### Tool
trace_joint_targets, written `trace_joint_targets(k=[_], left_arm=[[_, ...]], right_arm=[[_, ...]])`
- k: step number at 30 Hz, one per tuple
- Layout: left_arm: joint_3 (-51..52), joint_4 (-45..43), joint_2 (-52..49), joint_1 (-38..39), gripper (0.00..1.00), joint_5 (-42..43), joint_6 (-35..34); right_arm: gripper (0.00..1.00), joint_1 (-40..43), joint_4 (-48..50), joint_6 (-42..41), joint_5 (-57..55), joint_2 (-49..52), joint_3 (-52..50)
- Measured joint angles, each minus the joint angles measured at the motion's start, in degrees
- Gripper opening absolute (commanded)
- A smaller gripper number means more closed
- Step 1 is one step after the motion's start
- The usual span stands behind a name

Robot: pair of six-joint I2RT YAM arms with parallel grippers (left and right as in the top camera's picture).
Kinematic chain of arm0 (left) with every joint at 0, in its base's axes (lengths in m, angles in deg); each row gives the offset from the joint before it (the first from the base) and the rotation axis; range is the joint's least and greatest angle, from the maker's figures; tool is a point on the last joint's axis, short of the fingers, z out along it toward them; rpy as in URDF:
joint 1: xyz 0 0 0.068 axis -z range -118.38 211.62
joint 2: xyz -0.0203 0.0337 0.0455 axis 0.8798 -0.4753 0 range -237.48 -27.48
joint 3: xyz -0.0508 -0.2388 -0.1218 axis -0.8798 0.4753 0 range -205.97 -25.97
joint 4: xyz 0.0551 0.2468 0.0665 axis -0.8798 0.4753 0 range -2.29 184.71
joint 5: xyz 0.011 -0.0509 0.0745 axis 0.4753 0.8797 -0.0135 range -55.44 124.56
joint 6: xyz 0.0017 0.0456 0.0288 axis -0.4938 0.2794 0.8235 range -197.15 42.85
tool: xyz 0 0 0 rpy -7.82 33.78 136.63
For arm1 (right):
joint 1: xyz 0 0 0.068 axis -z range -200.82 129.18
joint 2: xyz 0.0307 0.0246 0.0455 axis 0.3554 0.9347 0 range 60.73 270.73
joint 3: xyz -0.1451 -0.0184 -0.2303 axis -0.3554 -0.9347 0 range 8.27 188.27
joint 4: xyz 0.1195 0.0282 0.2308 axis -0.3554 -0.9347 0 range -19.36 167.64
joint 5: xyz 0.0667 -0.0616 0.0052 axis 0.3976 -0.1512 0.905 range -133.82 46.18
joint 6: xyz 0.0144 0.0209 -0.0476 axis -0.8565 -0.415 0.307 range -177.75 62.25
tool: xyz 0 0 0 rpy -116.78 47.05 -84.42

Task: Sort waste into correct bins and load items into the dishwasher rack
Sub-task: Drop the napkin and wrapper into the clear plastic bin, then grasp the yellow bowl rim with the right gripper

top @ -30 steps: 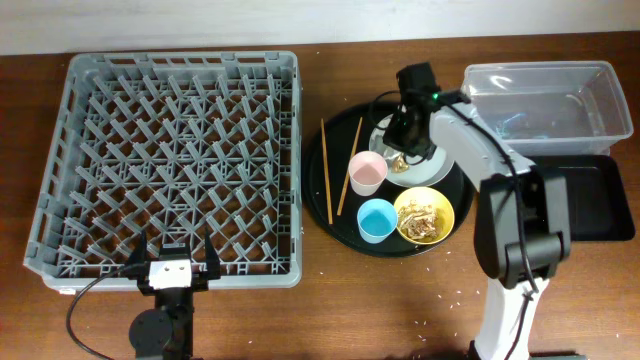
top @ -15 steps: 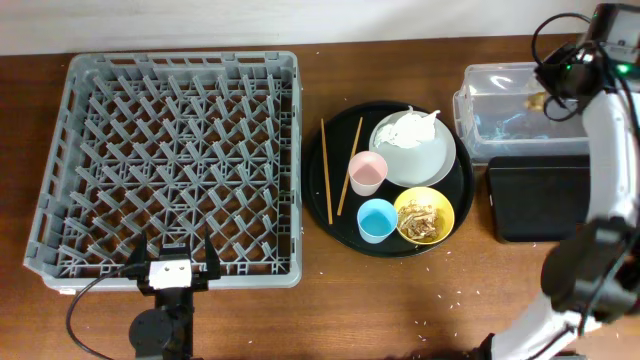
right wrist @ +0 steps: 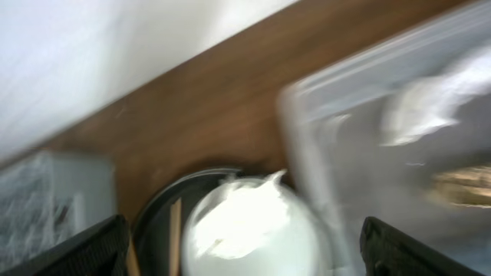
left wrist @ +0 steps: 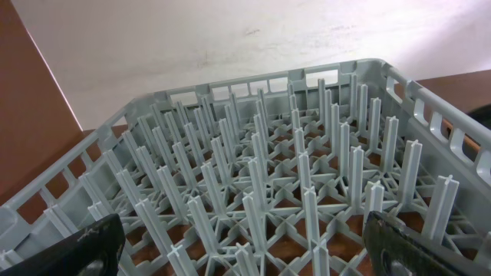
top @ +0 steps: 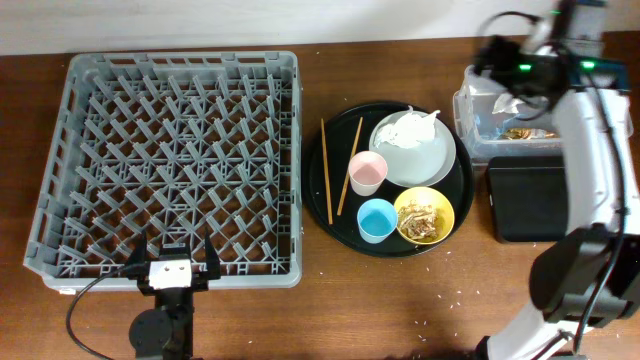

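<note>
Little of the job looked finished. The dishwasher rack (top: 180, 58), filling the left end of the worktop, held nothing on its pegs. The left gripper (left wrist: 245, 249) sat at the rack's near edge with its fingers spread wide and empty. Every dish sat unloaded on the round black tray (top: 342, 232) in the middle of the worktop: the plate (top: 432, 162) with a crumpled napkin (top: 405, 130) on it, the pink cup (top: 367, 172), the blue cup (top: 377, 220), the yellow bowl (top: 448, 205) full of tan scraps (top: 422, 218), and the two chopsticks (top: 326, 170) lying along the tray's left side. At the far right corner, the clear tub (top: 470, 125) seemed to hold a white crumpled piece and a gold-brown scrap (top: 520, 132), though the blur left their nature uncertain. The black tray bin (top: 530, 200), just nearer along the right edge, looked bare. The right gripper (right wrist: 245, 257) hung above the tub's far left corner, fingertips wide apart with nothing between them. By this showing, the sorting had barely begun: the napkin and scraps awaited bins, and all six items awaited the rack.
</note>
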Motion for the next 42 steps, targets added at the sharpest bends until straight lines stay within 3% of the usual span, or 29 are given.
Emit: trace_joint_targets(k=[7,12,19,21,23,25,26,31,35,39,42], left_arm=[[0.0,0.0,0.0,0.0,0.99,0.0,0.0],[0.0,0.0,0.0,0.0,0.99,0.0,0.0],[0.0,0.0,0.0,0.0,0.99,0.0,0.0],[0.0,0.0,0.0,0.0,0.99,0.0,0.0],[0.0,0.0,0.0,0.0,0.99,0.0,0.0],[0.0,0.0,0.0,0.0,0.99,0.0,0.0],[0.0,0.0,0.0,0.0,0.99,0.0,0.0],[0.0,0.0,0.0,0.0,0.99,0.0,0.0],[0.0,0.0,0.0,0.0,0.99,0.0,0.0],[0.0,0.0,0.0,0.0,0.99,0.0,0.0],[0.0,0.0,0.0,0.0,0.99,0.0,0.0]], right_arm=[[0.93,-14.5,-1.7,2.1,-9.4,5.7,0.0],[0.96,-17.0,-0.9,8.0,-16.9,13.0,0.0],[0.96,-16.5,0.4,16.7,-19.2,21.2,0.0],[0.86,-16.5,0.6,18.2,-19.3,23.1,0.0],[0.57,-16.5,0.7,19.2,-18.9,24.6,0.0],[0.13,-16.5,1.1,19.7,-18.5,24.8,0.1],[0.04,-16.5,1.1,20.0,-18.2,24.9,0.1],[0.04,-16.5,-0.9,19.5,-18.3,24.9,0.4],[0.04,-16.3,-9.6,17.8,-18.3,22.9,4.2],[0.04,-14.1,-10.7,15.1,-18.3,12.2,11.7],[0.04,-8.1,-9.6,13.7,-18.6,4.1,14.7]])
